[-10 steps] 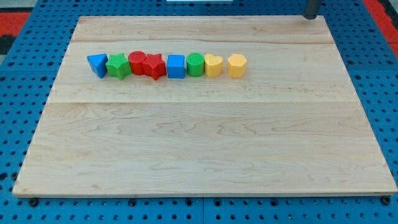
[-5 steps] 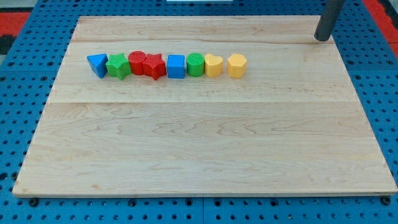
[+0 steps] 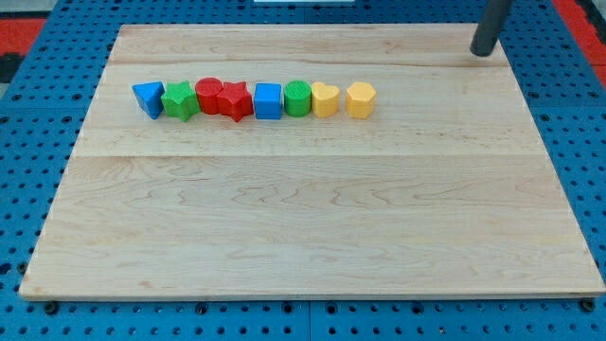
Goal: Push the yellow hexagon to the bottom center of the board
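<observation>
Camera view showed my tip, touching nothing, well up-right of the yellow hexagon, seemingly positioning to push it down.

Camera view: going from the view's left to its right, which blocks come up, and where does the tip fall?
blue triangle → green star → red cylinder → red star → blue cube → green cylinder → yellow heart → yellow hexagon → my tip, toward the view's top right.

my tip top right, yellow hexagon apart
</observation>
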Robot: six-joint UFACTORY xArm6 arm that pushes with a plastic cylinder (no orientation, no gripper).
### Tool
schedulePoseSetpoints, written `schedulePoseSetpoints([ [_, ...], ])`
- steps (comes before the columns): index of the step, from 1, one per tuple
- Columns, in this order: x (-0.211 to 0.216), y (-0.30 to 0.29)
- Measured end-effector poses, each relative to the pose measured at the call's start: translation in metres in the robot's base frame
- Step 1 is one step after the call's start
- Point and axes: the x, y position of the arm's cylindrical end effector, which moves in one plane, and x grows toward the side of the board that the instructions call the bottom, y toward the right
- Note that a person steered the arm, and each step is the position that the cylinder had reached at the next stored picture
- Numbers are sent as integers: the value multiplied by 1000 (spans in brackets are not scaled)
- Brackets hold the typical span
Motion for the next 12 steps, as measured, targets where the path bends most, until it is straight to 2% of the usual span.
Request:
schedulePoseSetpoints([
  [1,-27,-14],
  [2,-27,-84],
  [3,-11,-118],
  [4,9,-118],
  [6,17,-118],
  [7,58,-118],
  [8,81,-141],
  [9,69,-154],
  [10,100,-186],
  [12,185,-195],
])
